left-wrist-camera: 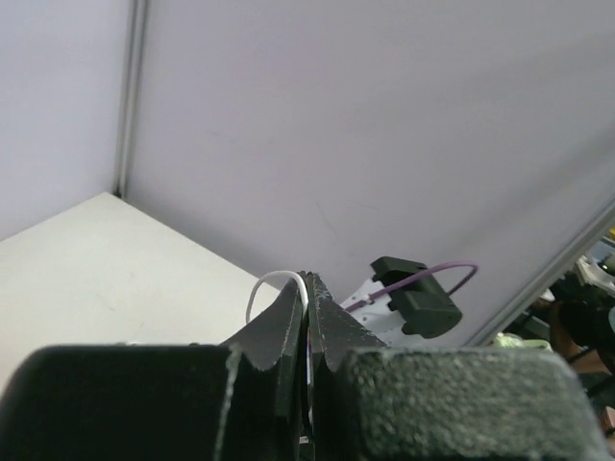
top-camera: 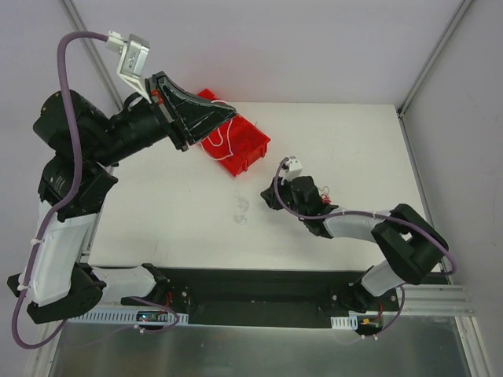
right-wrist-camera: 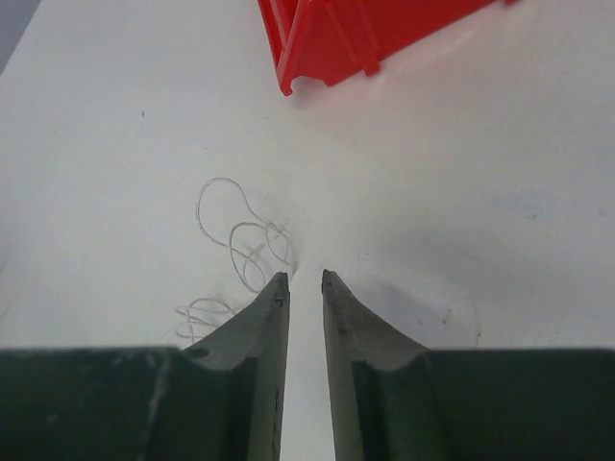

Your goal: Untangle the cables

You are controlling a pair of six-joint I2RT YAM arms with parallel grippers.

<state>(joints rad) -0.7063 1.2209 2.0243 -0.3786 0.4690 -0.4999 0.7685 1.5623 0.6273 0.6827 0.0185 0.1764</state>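
A clear cable (right-wrist-camera: pixel 245 240) is seen lying in loose curls on the table (top-camera: pixel 354 157), just beside the left fingertip of the right gripper (right-wrist-camera: pixel 301 279). Its fingers are held slightly apart, with nothing gripped. A white cable (left-wrist-camera: pixel 272 275) is pinched between the clenched fingers of the left gripper (left-wrist-camera: pixel 309 283), which is raised over the red bin (top-camera: pixel 245 149). Its loops are seen dangling above the bin. Part of the bin is hidden by that gripper in the top view. The bin is set beyond the clear cable, apart from it.
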